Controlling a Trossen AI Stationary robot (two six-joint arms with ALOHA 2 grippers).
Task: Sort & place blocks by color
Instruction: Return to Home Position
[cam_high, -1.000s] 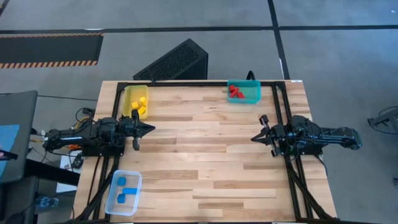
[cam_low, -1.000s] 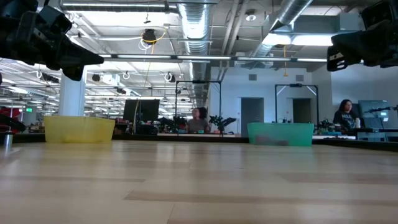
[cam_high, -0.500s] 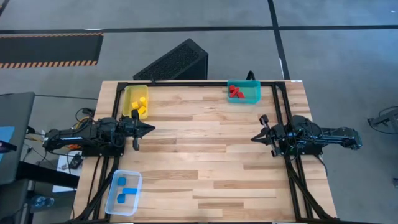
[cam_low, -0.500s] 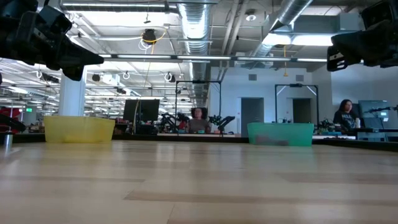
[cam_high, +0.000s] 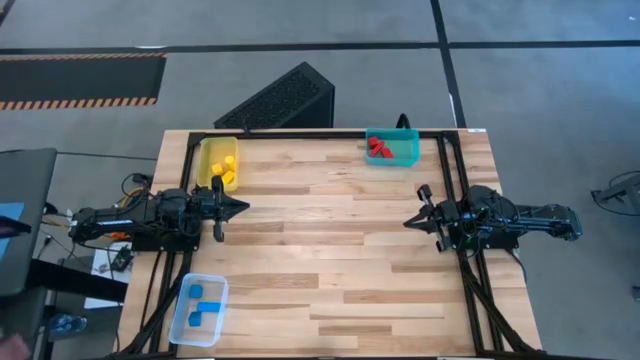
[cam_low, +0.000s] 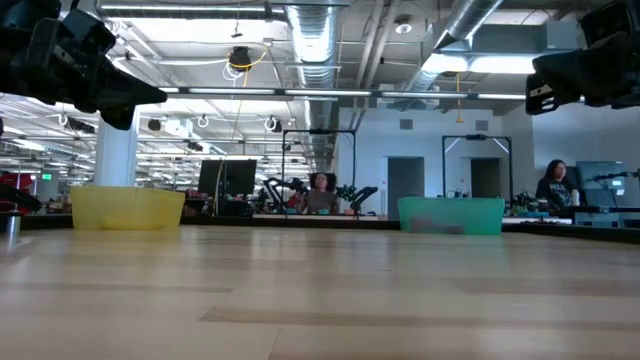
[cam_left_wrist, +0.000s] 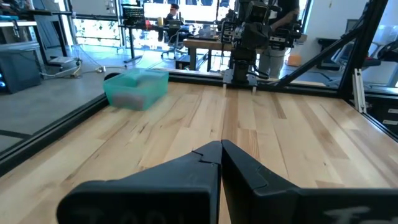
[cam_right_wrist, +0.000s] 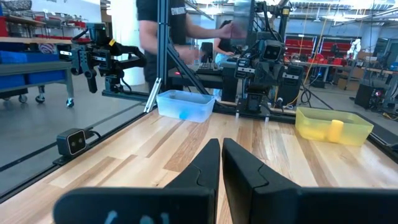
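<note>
Both arms lay low at opposite side edges of the table (cam_high: 330, 260), pointing at each other across the wood. The left gripper (cam_high: 243, 208) was clenched, its jaws pressed tip to tip and holding nothing. The right gripper (cam_high: 407, 221) was slightly open, also holding nothing, well apart from the left one and straight ahead of it.

None of the blocks lay near either set of jaws. The yellow blocks (cam_high: 226, 170) sat in the yellow bin (cam_high: 212, 150), just beside the left gripper, a little behind its tips on the side toward the table's far edge. The blue blocks (cam_high: 203, 304) lay in the clear bin (cam_high: 186, 328), behind the left gripper on its other side, at the near corner by that arm's base. The red blocks (cam_high: 379, 149) rested in the teal bin (cam_high: 405, 150) at the far edge, nearer the right gripper than the left and off to that gripper's side.

In the right wrist view a person (cam_right_wrist: 163, 31) stood beyond the table, behind the clear bin
</note>
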